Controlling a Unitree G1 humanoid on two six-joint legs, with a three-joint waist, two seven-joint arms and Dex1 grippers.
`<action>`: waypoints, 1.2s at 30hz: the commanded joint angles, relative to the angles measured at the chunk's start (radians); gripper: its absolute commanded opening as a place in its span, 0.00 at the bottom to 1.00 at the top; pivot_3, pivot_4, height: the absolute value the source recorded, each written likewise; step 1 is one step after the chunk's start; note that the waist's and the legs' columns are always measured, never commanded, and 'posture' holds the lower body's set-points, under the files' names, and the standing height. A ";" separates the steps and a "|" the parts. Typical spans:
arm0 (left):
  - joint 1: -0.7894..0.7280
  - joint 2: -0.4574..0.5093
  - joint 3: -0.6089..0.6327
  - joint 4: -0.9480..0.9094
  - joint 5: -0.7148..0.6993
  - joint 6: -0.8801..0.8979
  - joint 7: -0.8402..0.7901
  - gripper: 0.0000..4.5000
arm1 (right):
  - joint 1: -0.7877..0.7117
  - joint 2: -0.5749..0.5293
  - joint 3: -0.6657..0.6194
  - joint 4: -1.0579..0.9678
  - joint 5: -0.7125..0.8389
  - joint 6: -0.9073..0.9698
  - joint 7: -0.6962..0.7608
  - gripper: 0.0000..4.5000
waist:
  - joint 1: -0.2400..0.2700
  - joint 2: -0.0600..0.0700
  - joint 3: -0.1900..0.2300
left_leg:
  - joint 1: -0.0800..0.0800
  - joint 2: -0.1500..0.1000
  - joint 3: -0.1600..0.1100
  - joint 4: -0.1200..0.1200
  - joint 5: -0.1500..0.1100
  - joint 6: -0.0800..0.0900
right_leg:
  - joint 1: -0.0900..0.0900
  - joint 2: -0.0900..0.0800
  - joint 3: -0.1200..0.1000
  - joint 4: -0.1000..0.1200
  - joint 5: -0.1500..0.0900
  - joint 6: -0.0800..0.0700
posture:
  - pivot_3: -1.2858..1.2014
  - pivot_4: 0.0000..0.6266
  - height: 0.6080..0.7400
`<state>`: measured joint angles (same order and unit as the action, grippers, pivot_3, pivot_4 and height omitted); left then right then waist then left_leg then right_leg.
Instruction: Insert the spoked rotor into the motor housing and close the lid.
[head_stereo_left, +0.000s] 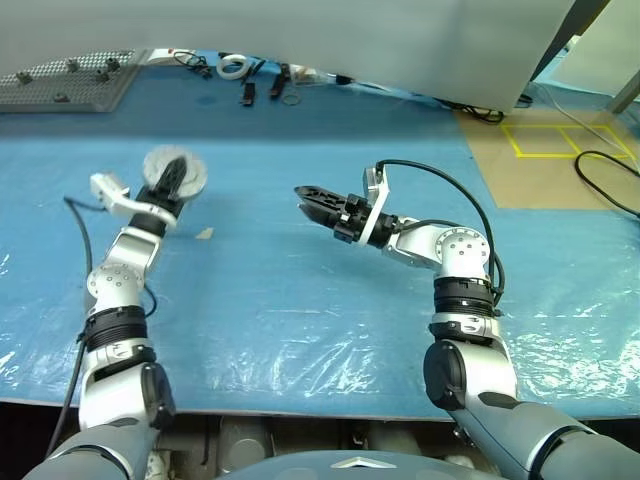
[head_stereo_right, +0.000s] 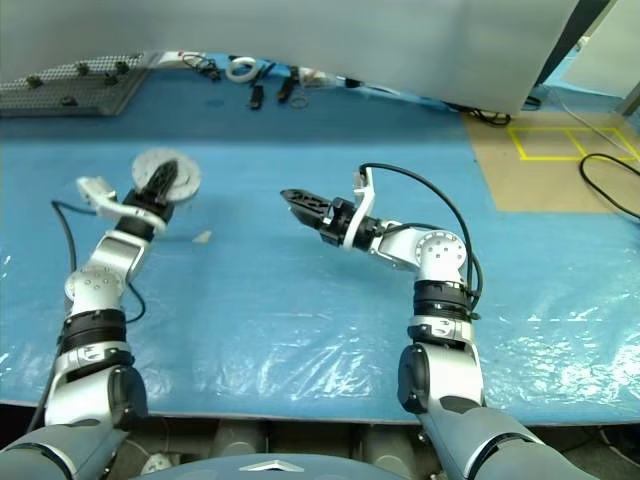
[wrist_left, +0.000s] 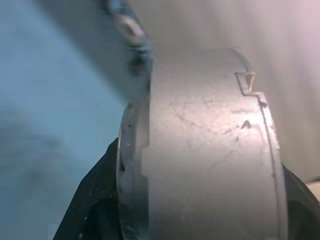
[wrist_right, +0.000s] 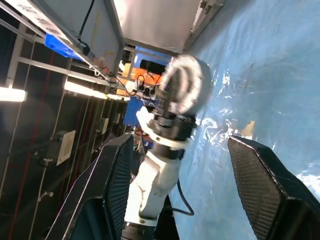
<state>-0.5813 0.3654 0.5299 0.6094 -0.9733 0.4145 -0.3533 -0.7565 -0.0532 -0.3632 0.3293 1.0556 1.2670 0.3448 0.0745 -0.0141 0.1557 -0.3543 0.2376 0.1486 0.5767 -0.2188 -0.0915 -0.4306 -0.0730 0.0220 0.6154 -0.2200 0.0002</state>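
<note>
A blue plastic-covered table (head_stereo_left: 320, 300) spreads across the head views. At its far edge in the upper part of the frame lie a grey perforated panel (head_stereo_left: 65, 80), a white tape roll (head_stereo_left: 235, 66) and some small dark tools (head_stereo_left: 265, 88). A yellow-lined tan floor patch (head_stereo_left: 560, 150) sits upper right.

Left of centre, the left gripper (head_stereo_left: 172, 185) holds a round silver-grey metal piece (head_stereo_left: 175, 172) up above the sheet — its black fingers (wrist_left: 100, 200) are clamped across the thing, one on each side. Up close in the left wrist view it shows a thick, dull, scratched side wall with a stepped seam and a small notch near its rim. That seam suggests housing and lid already mated, though I cannot tell for sure; neither the copper windings nor the black spoked wheel can be made out.

The right gripper (head_stereo_left: 318, 203), mid-frame, hangs above the table with its fingers spread and nothing between them.

If the parts are indeed joined, what remains is likely just setting the assembly down. A small pale scrap (head_stereo_left: 204, 234) lies on the sheet just below the held piece.
</note>
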 joint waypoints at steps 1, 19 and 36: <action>-0.074 0.035 0.016 0.099 0.058 -0.070 -0.099 0.55 | -0.007 0.002 0.010 -0.022 0.002 -0.012 0.017 0.70 | 0.008 -0.002 0.000 | -0.001 0.000 0.000 0.000 0.000 0.001 | 0.000 0.000 -0.002 -0.001 0.000 0.000 | 0.52 0.24 1.00; -0.069 0.160 0.089 0.282 0.217 -0.139 -0.152 0.97 | 0.014 -0.003 0.038 -0.048 -0.022 -0.023 0.045 0.71 | 0.006 -0.003 0.000 | 0.003 0.002 -0.002 0.002 0.000 -0.001 | 0.001 -0.001 -0.002 0.005 0.000 0.000 | 0.52 0.24 1.00; 0.169 0.316 -0.083 -0.408 0.155 0.117 -0.480 0.97 | 0.083 -0.108 0.139 -0.210 -0.094 -0.118 0.203 0.71 | 0.049 -0.004 0.001 | -0.001 0.003 -0.002 0.002 0.000 -0.001 | 0.004 -0.004 -0.012 0.003 -0.001 -0.002 | 0.52 0.24 1.00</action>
<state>-0.4129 0.6901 0.4949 0.3503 -0.7802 0.5089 -0.7765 -0.6819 -0.1323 -0.2370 0.1995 0.9680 1.1811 0.4920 0.1238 -0.0182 0.1570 -0.3556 0.2401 0.1467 0.5797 -0.2185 -0.0930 -0.4252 -0.0779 0.0096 0.6167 -0.2208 -0.0014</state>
